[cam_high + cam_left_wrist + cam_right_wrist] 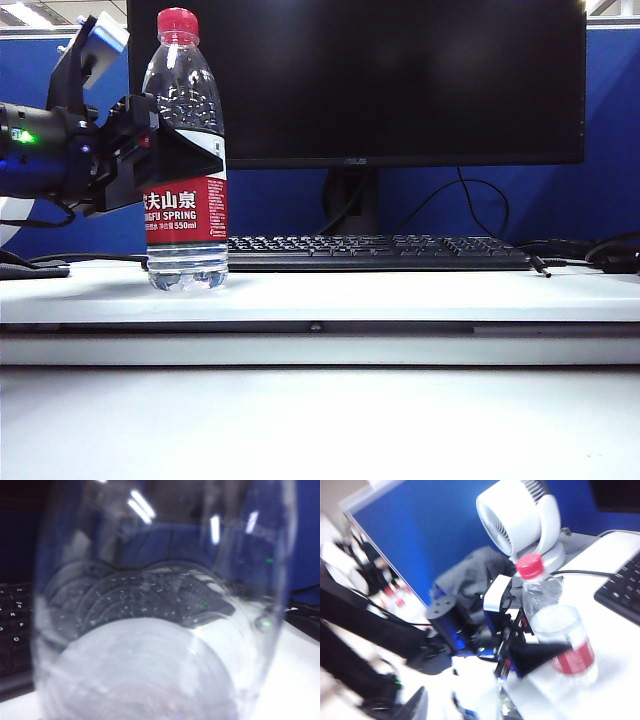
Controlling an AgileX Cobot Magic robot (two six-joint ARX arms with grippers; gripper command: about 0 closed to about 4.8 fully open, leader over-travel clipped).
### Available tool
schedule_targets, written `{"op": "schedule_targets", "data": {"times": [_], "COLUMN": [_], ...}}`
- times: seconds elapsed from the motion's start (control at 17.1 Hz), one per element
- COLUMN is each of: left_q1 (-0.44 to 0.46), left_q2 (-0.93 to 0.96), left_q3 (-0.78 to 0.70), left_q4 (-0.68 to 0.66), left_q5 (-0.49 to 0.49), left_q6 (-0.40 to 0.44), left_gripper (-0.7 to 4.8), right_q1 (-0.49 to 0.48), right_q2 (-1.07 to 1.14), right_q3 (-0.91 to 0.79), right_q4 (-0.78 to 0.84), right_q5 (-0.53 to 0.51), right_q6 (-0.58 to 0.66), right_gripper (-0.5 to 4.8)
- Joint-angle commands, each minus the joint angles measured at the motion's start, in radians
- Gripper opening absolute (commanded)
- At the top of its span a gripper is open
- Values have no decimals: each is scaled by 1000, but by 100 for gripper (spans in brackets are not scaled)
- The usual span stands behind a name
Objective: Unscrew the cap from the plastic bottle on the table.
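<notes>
The plastic bottle (186,160) stands upright on the left of the table (420,296), with its red cap (178,22) screwed on top. My left gripper (205,152) reaches in from the left at the bottle's mid-height, one black finger in front of the body and the other behind it. Whether the fingers press on the bottle does not show. The bottle (160,630) fills the left wrist view and hides the jaws. In the right wrist view the bottle (560,640), cap (530,566) and left gripper (547,645) show. My right gripper (462,707) is apart from them, fingers spread, nothing between.
A black keyboard (380,250) lies behind the bottle, below a dark monitor (400,80). Cables (560,255) trail at the back right. A white fan (520,515) and a grey cloth (470,575) sit beyond the bottle. A raised ledge (320,345) runs along the table's front.
</notes>
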Motion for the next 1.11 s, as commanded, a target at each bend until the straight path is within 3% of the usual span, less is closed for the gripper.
{"op": "schedule_targets", "data": {"times": [0.06, 0.29, 0.47, 0.7, 0.99, 1.11], "left_q1": [0, 0, 0, 0, 0, -1], "left_q2": [0, 0, 0, 0, 0, 0], "left_q3": [3, 3, 3, 3, 3, 3], "left_q4": [18, 18, 18, 17, 17, 17], "left_q5": [5, 9, 8, 29, 31, 31], "left_q6": [64, 93, 98, 97, 88, 82], "left_gripper": [326, 327, 327, 327, 326, 326], "right_q1": [101, 174, 232, 304, 381, 421], "right_q2": [84, 220, 304, 383, 501, 550], "right_q3": [5, 6, 12, 14, 88, 136], "right_q4": [89, 199, 335, 571, 615, 615], "right_q5": [243, 402, 615, 682, 826, 985], "right_q6": [-68, -169, -203, -341, -407, -398], "right_gripper": [181, 235, 236, 382, 384, 384]}}
